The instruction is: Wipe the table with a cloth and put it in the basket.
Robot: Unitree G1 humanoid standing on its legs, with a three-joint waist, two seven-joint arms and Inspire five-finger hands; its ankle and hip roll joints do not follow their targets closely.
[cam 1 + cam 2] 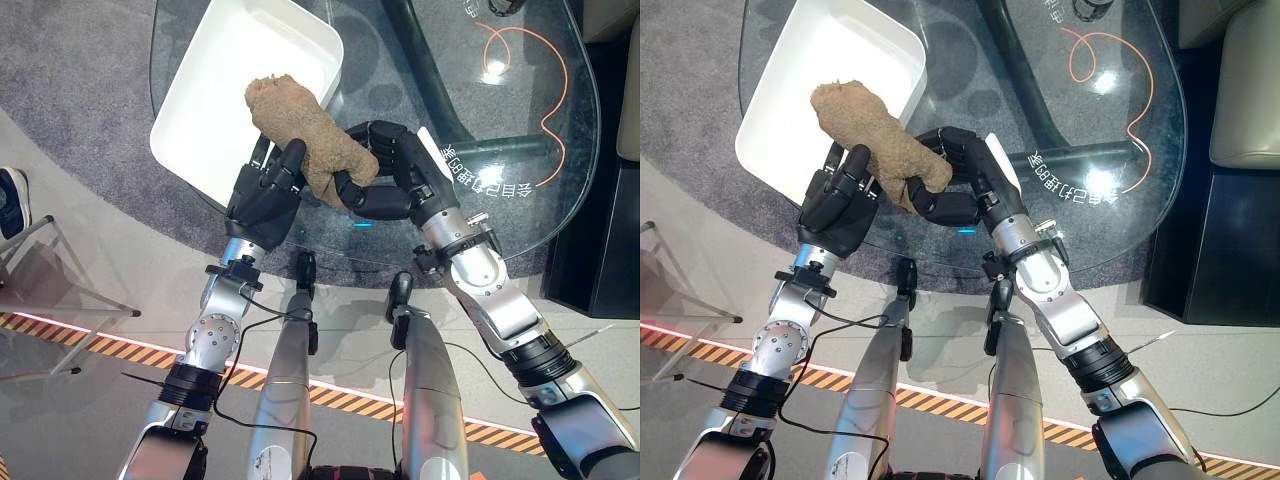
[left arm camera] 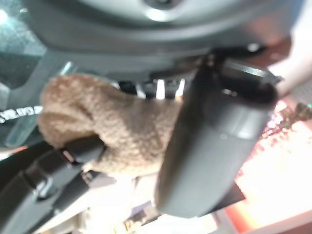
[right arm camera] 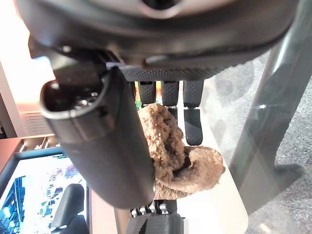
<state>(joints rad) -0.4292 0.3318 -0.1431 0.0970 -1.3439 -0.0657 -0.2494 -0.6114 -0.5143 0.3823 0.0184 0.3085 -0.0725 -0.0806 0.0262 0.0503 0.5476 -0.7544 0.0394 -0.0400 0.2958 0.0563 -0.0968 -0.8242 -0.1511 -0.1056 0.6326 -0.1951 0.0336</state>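
The right robot hand, with the left [image 1: 265, 195] still open, curls round our brown cloth [image 1: 300, 125], lifted above the glass desk [image 1: 520, 110]. Step, we judge: transfer. Next: carry toward eleven o'clock, release into white basket [image 1: 200, 110].

Cloth [image 1: 305, 125]: tan, fuzzy, bunched into a thick roll, raised off the glass table [image 1: 520, 90], upper end over the basket's near corner. Basket [image 1: 215, 85]: white, rectangular, shallow, open-topped, resting on the table's left part, nothing visible inside.
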